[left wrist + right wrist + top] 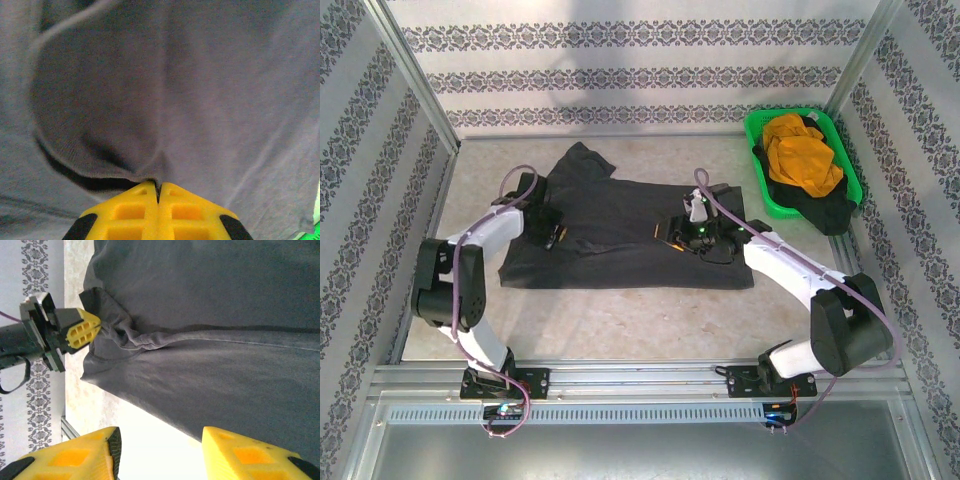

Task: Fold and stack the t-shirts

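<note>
Counter (pixel 620 320): one, pale.
T-shirts: three.
- Charcoal grey t-shirt (pixel 620 235): one, spread flat across the middle of the counter, one sleeve pointing toward the far wall.

Green basket (pixel 757 165): one, at the far right corner of the counter. It contains two shirts:
- Orange t-shirt (pixel 800 160): one, crumpled on top.
- Black t-shirt (pixel 825 210): one, beneath the orange, spilling over the basket's near end.

Jaws: two pairs.
- Left jaws: clenched on a bunched fold at the grey shirt's left edge.
- Right jaws: released, spread apart over the shirt's right half.
</note>
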